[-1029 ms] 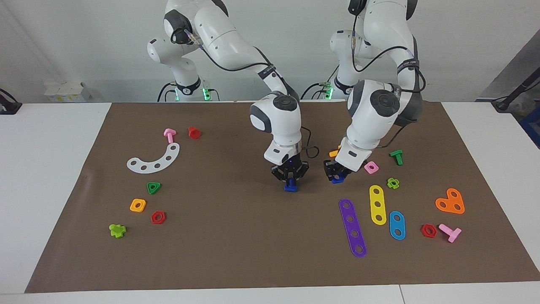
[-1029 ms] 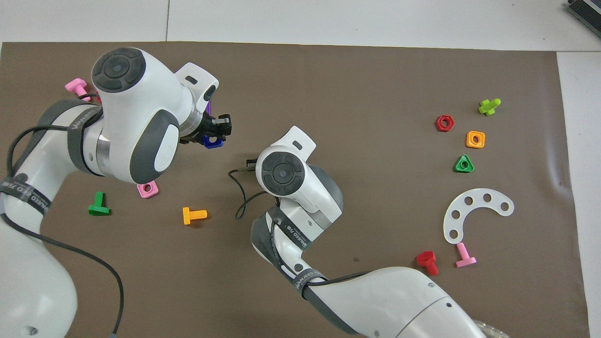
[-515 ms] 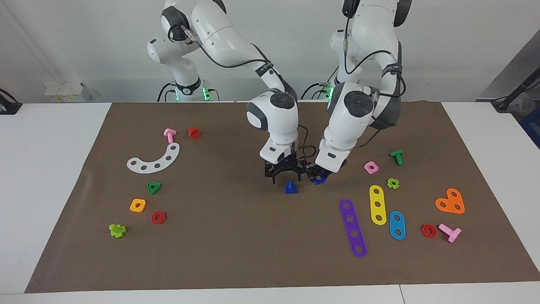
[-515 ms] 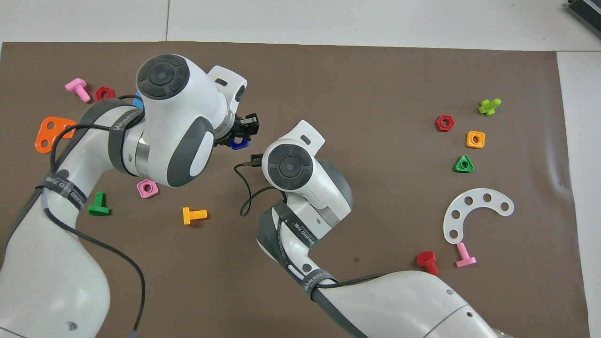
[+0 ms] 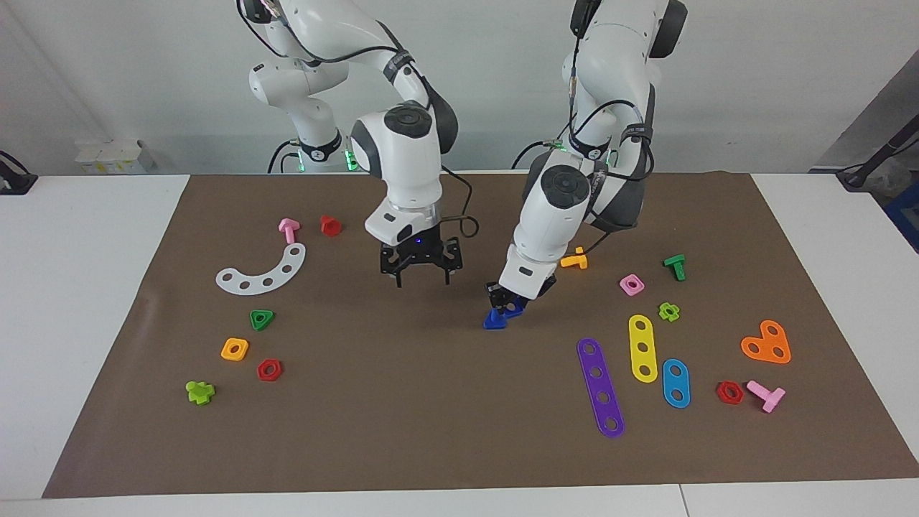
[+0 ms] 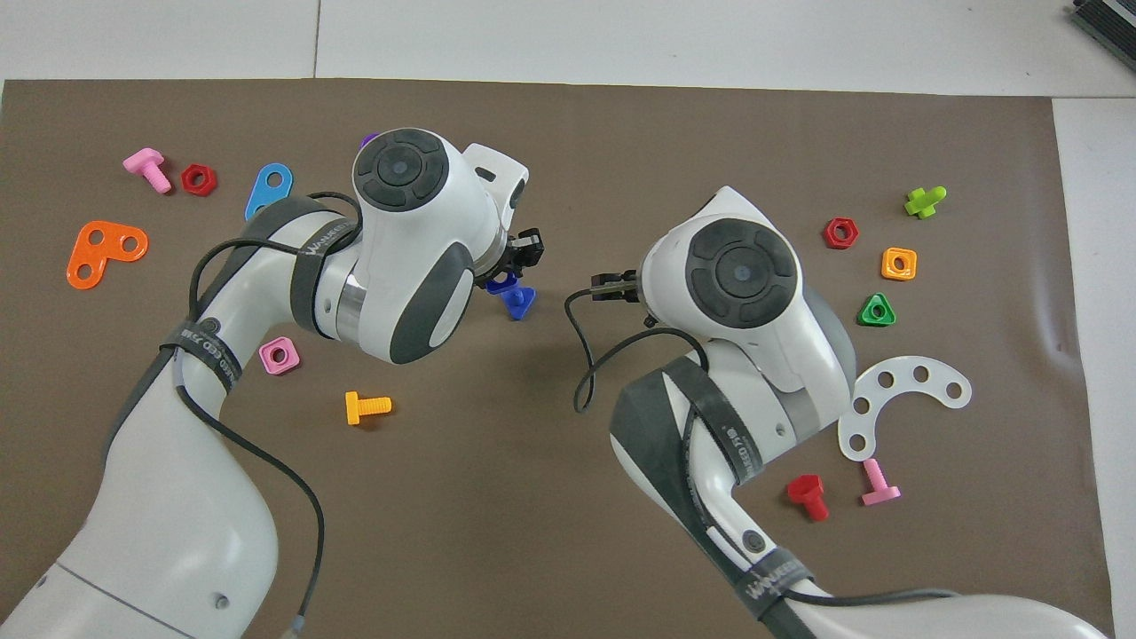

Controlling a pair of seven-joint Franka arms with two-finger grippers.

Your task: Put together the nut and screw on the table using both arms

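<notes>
The left hand (image 5: 511, 304) clamped the blue nut (image 5: 512, 310) over the blue screw (image 5: 494, 320), contact unclear; the right hand (image 5: 421, 274) hung beside, fingers apart.

The brown mat (image 5: 402, 416) looks matt and papery, faintly creased near the white curved strip (image 6: 896, 399), which is smooth, pale plastic. The arms (image 5: 402, 151) have glossy white shells with matt dark grey bands. The screw (image 5: 494, 320) and the nut (image 5: 512, 309), just beside it, are smooth blue plastic with a slight sheen. The table (image 5: 86, 301) is smooth white.
</notes>
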